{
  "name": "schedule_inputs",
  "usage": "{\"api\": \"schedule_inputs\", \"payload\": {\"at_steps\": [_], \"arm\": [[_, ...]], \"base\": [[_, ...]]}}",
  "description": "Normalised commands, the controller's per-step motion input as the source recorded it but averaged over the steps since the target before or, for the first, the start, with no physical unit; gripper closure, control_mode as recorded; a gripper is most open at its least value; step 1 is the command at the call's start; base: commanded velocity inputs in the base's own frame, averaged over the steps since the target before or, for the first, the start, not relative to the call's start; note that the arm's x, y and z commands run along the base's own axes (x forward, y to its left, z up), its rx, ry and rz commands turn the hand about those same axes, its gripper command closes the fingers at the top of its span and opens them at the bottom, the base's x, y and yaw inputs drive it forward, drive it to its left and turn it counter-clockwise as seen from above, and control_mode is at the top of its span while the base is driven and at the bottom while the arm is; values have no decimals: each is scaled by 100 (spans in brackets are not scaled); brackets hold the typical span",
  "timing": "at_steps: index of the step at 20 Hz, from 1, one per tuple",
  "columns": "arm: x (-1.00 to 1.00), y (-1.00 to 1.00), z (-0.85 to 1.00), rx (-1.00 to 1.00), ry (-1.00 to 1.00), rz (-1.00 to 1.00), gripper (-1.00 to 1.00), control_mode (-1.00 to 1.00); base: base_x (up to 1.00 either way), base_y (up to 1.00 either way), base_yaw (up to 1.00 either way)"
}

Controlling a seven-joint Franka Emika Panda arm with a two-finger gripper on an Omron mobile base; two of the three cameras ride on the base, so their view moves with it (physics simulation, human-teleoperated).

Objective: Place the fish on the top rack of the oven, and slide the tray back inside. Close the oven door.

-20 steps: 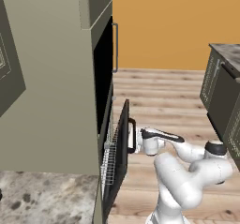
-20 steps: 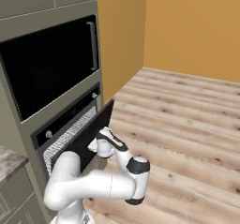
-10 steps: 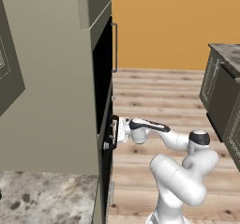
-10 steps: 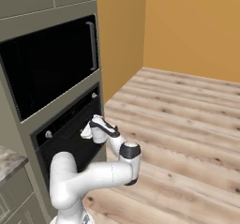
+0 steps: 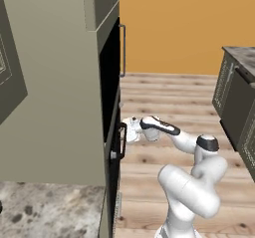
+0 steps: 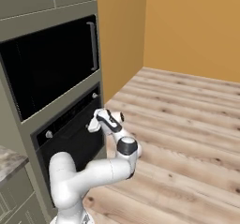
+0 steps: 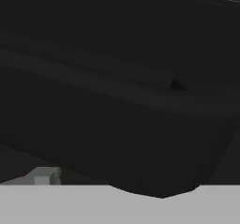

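Beneath me runs a light wooden plank floor (image 5: 164, 90), reaching to the orange wall. On it stands the tall olive-grey cabinet column (image 5: 55, 97) that houses the oven; its dark oven door (image 6: 75, 134) sits upright, flush in the cabinet front. To my right a second, dark cabinet unit (image 5: 236, 102) with a speckled stone top also stands on the floor. A patch of speckled stone counter (image 5: 45, 209) shows at my lower left.

One oven door (image 5: 115, 155) below one microwave (image 6: 47, 63), one gripper (image 5: 125, 131) against it, and two knobs.
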Motion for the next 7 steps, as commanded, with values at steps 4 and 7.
{"api": "schedule_inputs", "payload": {"at_steps": [4,7], "arm": [[-67,-46,-18,0,0,-1,-100,-100],[-55,-17,-32,0,0,-14,-100,-100]], "base": [[0,0,0],[0,0,0]]}}
